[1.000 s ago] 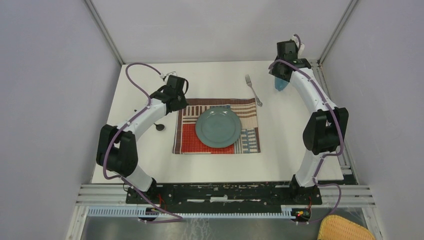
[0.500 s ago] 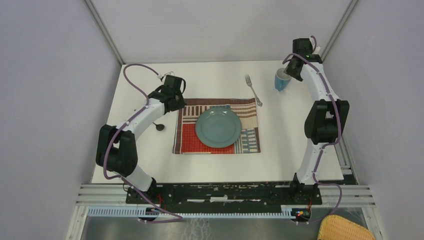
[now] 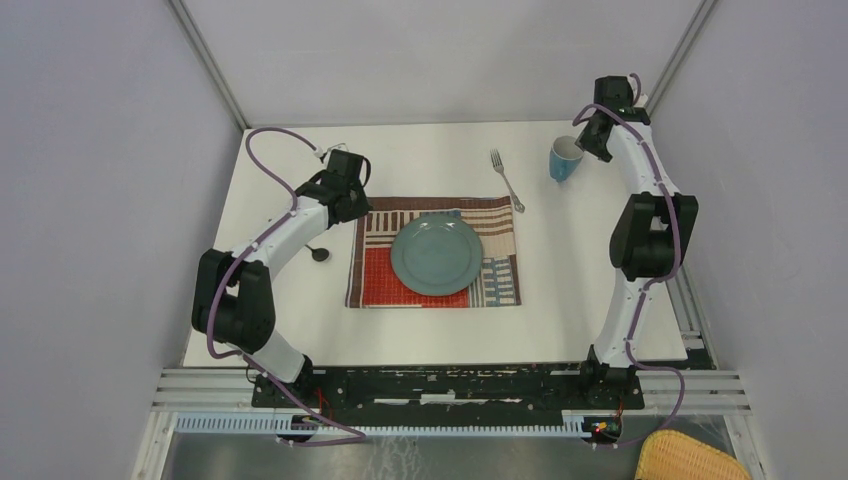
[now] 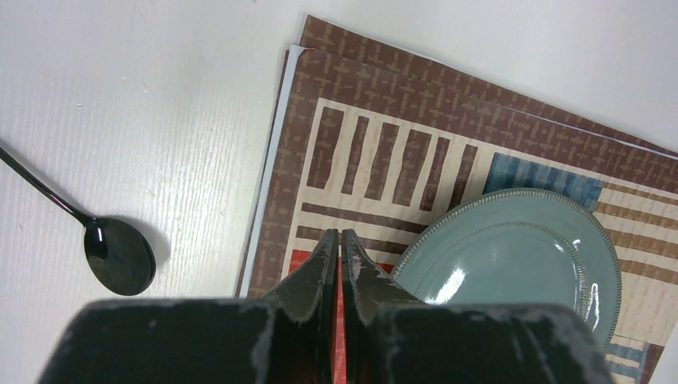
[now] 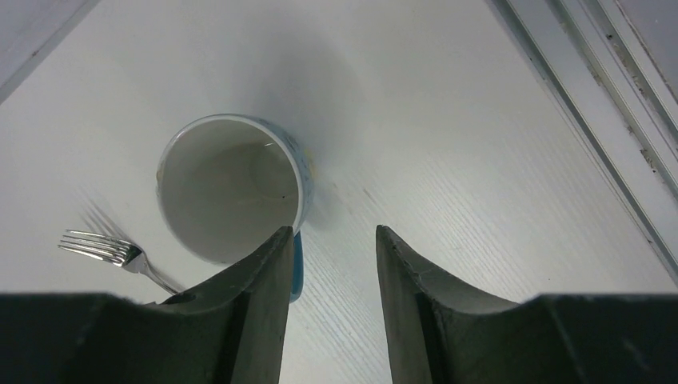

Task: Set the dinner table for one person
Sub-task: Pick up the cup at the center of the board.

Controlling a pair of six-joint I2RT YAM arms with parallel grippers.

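Blue mug (image 3: 564, 160) upright, white inside showing; teal plate (image 3: 436, 254) on placemat (image 3: 375, 285).

- The left arm (image 3: 268, 240) folds at the elbow, its forearm reaching toward 1 o'clock; the left pincer (image 4: 341, 244) points down, fingers pressed together, empty.
- The right arm (image 3: 640, 225) stretches toward 12 o'clock; the right pincer (image 5: 332, 240) points down, fingers parted, gripping nothing.

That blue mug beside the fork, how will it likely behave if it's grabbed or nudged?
The mug looks like glazed ceramic: probably rigid, slippery, breakable if dropped. It stands upright and empty, so likely fairly light; a high push might tip it.
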